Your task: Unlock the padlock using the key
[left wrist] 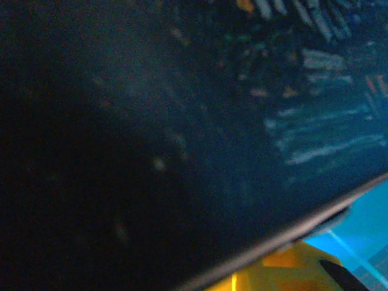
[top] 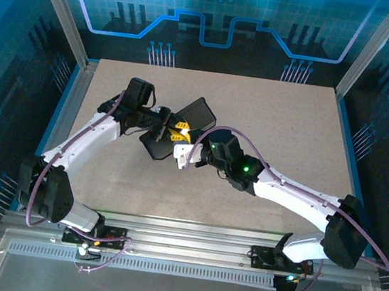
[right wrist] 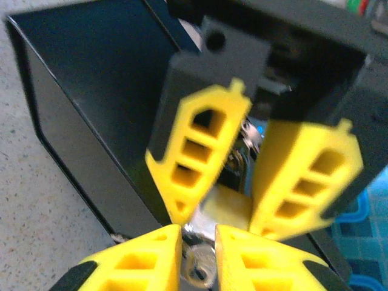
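Note:
In the right wrist view my right gripper (right wrist: 199,244) is part open around the key (right wrist: 200,268), a small silvery piece with a round head between the two yellow fingers. Its tip points up at the padlock (right wrist: 229,209), whose pale brass body sits between the left gripper's yellow fingers (right wrist: 197,145). The metal shackle (right wrist: 247,134) shows above the body. From above, the left gripper (top: 175,131) and right gripper (top: 182,158) meet tip to tip at mid table. Where key and padlock meet is hidden from above. The keyhole is too blurred to make out.
A dark box (top: 197,111) with its lid raised stands right behind the two grippers, and its black wall (right wrist: 91,97) runs along the left. Its dark painted surface (left wrist: 151,121) is close against the left wrist camera. Beige table (top: 291,122) lies open to the left.

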